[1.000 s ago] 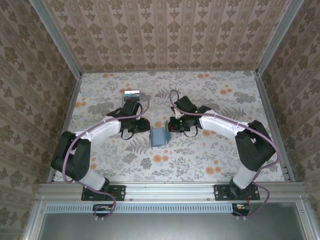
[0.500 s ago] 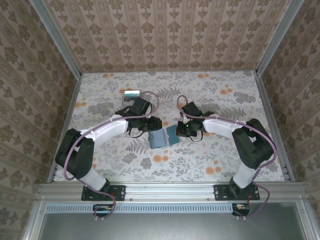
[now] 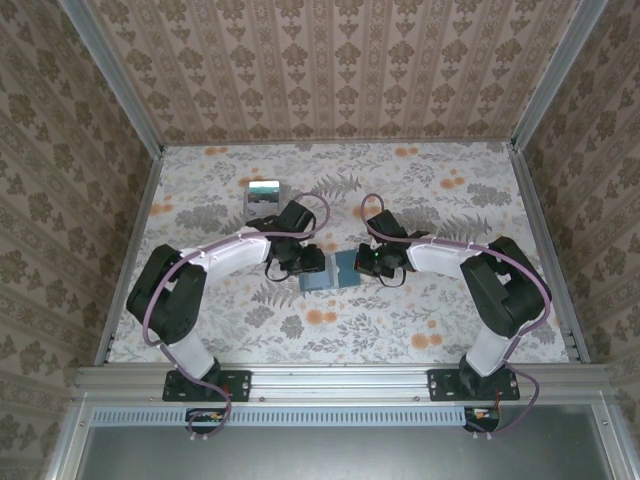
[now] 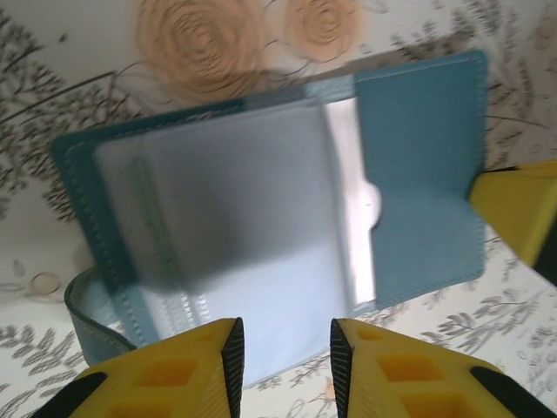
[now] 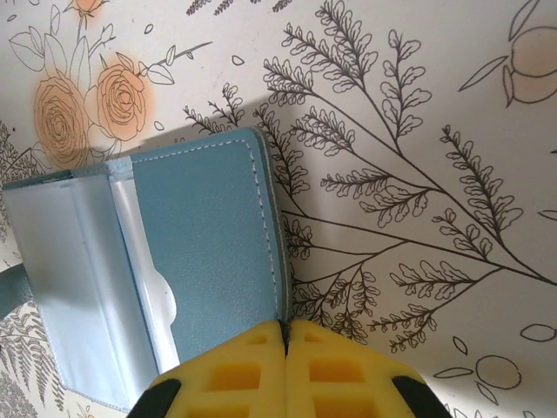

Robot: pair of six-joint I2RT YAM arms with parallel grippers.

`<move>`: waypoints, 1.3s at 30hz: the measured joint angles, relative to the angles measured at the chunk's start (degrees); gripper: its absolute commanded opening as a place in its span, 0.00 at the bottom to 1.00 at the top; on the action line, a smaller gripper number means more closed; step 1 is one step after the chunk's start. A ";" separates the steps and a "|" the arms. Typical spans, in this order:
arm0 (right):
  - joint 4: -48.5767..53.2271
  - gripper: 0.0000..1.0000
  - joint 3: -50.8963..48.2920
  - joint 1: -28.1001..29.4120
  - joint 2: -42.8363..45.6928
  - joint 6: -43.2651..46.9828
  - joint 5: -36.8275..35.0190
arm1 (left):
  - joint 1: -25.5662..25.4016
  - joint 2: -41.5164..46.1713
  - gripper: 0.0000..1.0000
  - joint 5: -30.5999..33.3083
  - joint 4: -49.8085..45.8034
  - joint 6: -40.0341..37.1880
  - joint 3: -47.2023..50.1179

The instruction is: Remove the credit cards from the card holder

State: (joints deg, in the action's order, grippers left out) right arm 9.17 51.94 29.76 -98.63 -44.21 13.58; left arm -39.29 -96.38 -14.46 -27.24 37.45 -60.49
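Tabletop (image 3: 420, 320): we are looking at a floral-printed surface carrying everything else.

Left arm (image 3: 215, 258): it is reaching from the near left towards the middle of the tabletop.

Right arm (image 3: 450, 255): it is reaching in from the near right, and the two arms are meeting at the centre.

Card holder (image 3: 328, 273): the teal-blue bifold is lying opened out at the centre of the tabletop, between the two claws. Its right panel (image 5: 209, 244) is facing us with its stitched edge showing.

Grey rectangle (image 3: 262, 191): it is lying flat on the far left, well apart from the card holder and beyond the left arm.

Left claw (image 4: 287, 335): it is released, its yellow fingers standing apart with a gap between them. It is hovering over the left panel's edge and gripping nothing that we can see.

Right claw (image 5: 286, 335): it is clenched, its fingers pressing together on the stitched edge of the card holder's right panel.

Card (image 4: 235, 200): a pale card is sitting tucked inside the card holder's pocket, partly under the right panel.
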 measured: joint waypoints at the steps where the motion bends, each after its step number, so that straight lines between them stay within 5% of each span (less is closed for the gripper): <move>1: -0.20 0.00 -0.07 0.00 0.00 -0.20 0.00 | 0.00 -0.02 0.34 0.59 -0.44 0.13 0.24; 27: -1.33 0.00 -0.70 0.02 0.00 -1.03 0.00 | 0.98 -2.84 0.32 -1.29 3.78 1.18 2.03; 39: -1.36 0.00 -0.70 0.02 0.00 -1.05 0.04 | 1.18 -2.89 0.49 -4.96 7.56 1.33 2.08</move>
State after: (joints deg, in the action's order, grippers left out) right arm 7.81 51.24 29.78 -98.63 -45.25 13.63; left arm -38.11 -99.26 -19.42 -19.68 38.79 -58.41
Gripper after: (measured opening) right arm 0.066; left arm 0.479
